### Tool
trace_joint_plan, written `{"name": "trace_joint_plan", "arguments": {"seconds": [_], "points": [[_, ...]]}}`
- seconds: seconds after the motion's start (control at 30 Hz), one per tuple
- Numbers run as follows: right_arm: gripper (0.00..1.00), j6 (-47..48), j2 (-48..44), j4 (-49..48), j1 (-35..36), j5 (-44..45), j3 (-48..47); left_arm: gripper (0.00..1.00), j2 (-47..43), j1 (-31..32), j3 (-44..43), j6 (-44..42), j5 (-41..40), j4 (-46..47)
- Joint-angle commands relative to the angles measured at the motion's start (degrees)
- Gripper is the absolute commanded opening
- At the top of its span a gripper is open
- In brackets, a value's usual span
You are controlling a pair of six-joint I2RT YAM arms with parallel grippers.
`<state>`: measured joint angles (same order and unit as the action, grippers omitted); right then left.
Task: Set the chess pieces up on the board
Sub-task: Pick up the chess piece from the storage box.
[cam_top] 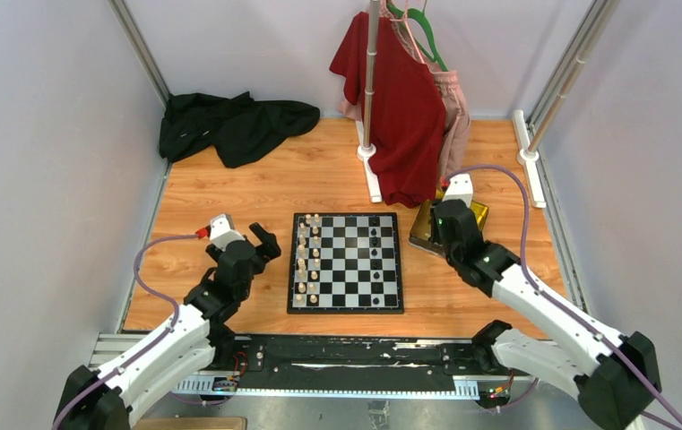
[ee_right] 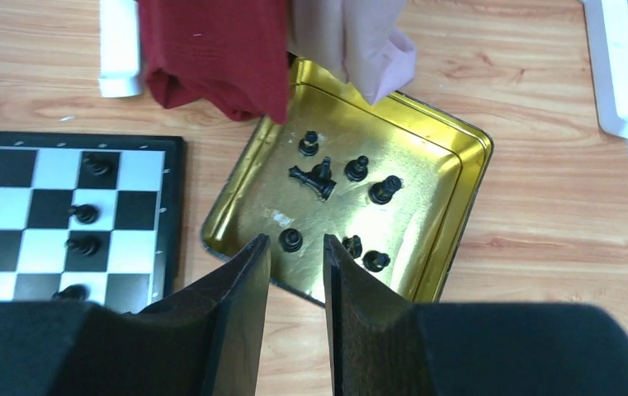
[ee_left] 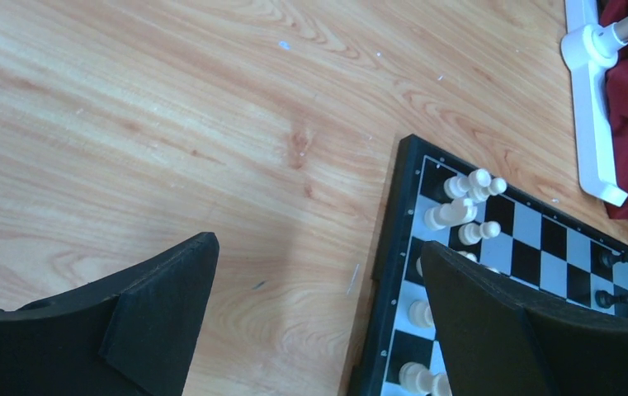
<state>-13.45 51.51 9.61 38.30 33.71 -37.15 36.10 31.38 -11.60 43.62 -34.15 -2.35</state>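
Observation:
The board [cam_top: 346,296] lies at the table's middle. Several cream-white chess pieces [cam_top: 308,260] stand in its two left columns, and a few black ones [cam_top: 375,242] stand on its right side. My left gripper [cam_top: 263,240] is wide open and empty, over bare wood just left of the board's edge [ee_left: 393,247]; the white pieces [ee_left: 467,198] show beyond its right finger [ee_left: 492,322]. My right gripper [ee_right: 295,243] hovers over the gold tray [ee_right: 442,165], its jaws narrowly open. A small black piece [ee_right: 291,240] stands in the tray below the gap. Several more black pieces [ee_right: 321,177] are in the tray.
A clothes rack with a red shirt [cam_top: 400,107] and a pink garment stands behind the board, its white foot [cam_top: 368,170] on the table. The shirt's hem [ee_right: 211,58] hangs over the tray's far edge. A black cloth [cam_top: 229,121] lies at the back left.

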Motion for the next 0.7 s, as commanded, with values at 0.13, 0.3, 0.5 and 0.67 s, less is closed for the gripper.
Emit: {"name": "trace_joint_plan", "arguments": {"seconds": [0.13,0.3,0.5,0.67], "points": [[0.37,0.4,11.8,-0.9,-18.4,-18.6,-4.3,1.00,9.9,0.7,-7.2,-4.8,-1.6,7.8],[0.40,-0.3,17.9,-2.8,-24.2,-22.9,-5.7,1.00,13.3,0.8,-8.4,-6.5,-1.5,9.6],[0.41,-0.6,22.6,-4.8,-26.9,-24.1,-6.5,1.00,14.1,0.8,-8.2,-6.7,-1.4,11.0],[0.41,-0.7,24.4,-6.3,-29.6,-25.2,-6.6,1.00,14.5,0.8,-8.0,-6.7,-1.4,11.3]]}}
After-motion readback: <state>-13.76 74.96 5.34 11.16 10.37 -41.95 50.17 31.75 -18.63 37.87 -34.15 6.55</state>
